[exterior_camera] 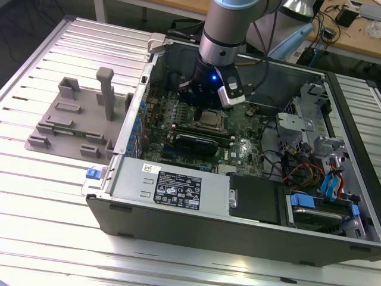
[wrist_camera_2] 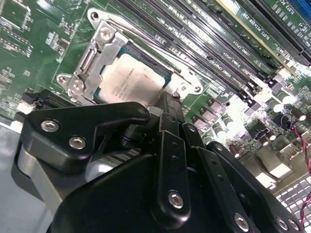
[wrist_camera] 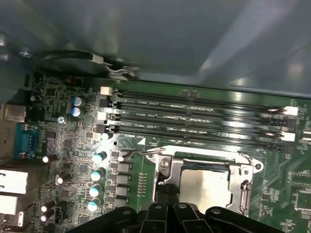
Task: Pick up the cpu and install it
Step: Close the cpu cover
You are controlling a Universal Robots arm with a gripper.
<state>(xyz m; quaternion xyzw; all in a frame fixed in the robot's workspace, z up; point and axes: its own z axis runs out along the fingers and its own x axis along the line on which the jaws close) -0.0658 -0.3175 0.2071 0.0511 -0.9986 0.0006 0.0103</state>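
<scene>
In the exterior view the arm reaches down into the open case [exterior_camera: 178, 225], and the claw [exterior_camera: 204, 101] hangs low over the board [exterior_camera: 256, 140]. The cpu [exterior_camera: 209, 118] lies flat in its socket, just below the claw's tip and slightly to one side of it.

In the second wrist view the claw [wrist_camera_2: 170, 99] has its fingers drawn together into one narrow tip with nothing between them. The tip stands at the near edge of the cpu [wrist_camera_2: 130, 80]; I cannot tell whether it touches. A metal frame [wrist_camera_2: 96, 53] borders the cpu on the side away from the tip, and the slots [wrist_camera_2: 218, 43] run past, well clear of the claw.

In the first wrist view the claw [wrist_camera: 165, 191] again looks closed and empty, at the edge of the cpu [wrist_camera: 206, 187]. The cpu sits level inside the frame [wrist_camera: 245, 187]. The lever [wrist_camera: 138, 152] lies just beyond the tip, and the slots [wrist_camera: 194, 111] lie farther out.

The cpu looks already placed, so the step in hand seems to be seating it. Any push is best made straight down and gently on the metal top. A sideways shove could skew the cpu on its contacts. The tip should also stay off the frame and lever.
</scene>
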